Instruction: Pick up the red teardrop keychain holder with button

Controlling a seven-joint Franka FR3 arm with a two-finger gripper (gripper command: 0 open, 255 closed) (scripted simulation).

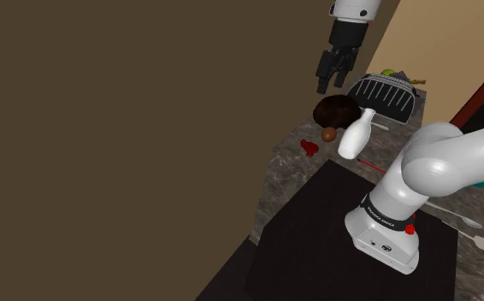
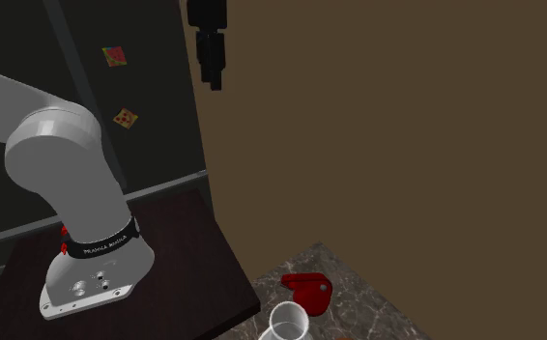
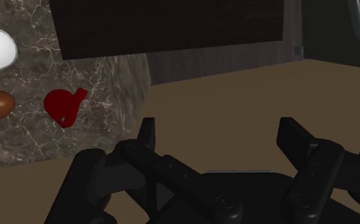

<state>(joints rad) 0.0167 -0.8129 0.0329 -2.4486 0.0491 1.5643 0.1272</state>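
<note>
The red teardrop keychain holder (image 1: 309, 147) lies flat on the marbled brown counter (image 1: 293, 175), close to the counter's edge by the tall brown wall. It also lies in the second exterior view (image 2: 306, 289) and in the wrist view (image 3: 65, 106). My black gripper (image 1: 333, 79) hangs high above the counter, well apart from the holder. Its fingers (image 3: 147, 132) stand apart with nothing between them. In the second exterior view the gripper (image 2: 214, 82) is at the top, far above the holder.
Beside the holder sit a small brown ball (image 1: 328, 134), a white pin-shaped bottle (image 1: 356, 135) and a dark round bowl (image 1: 339, 109). A dark dish rack (image 1: 386, 92) stands behind them. A tall brown wall (image 1: 103, 128) borders the counter. The black stand (image 1: 317, 248) carries the arm's base.
</note>
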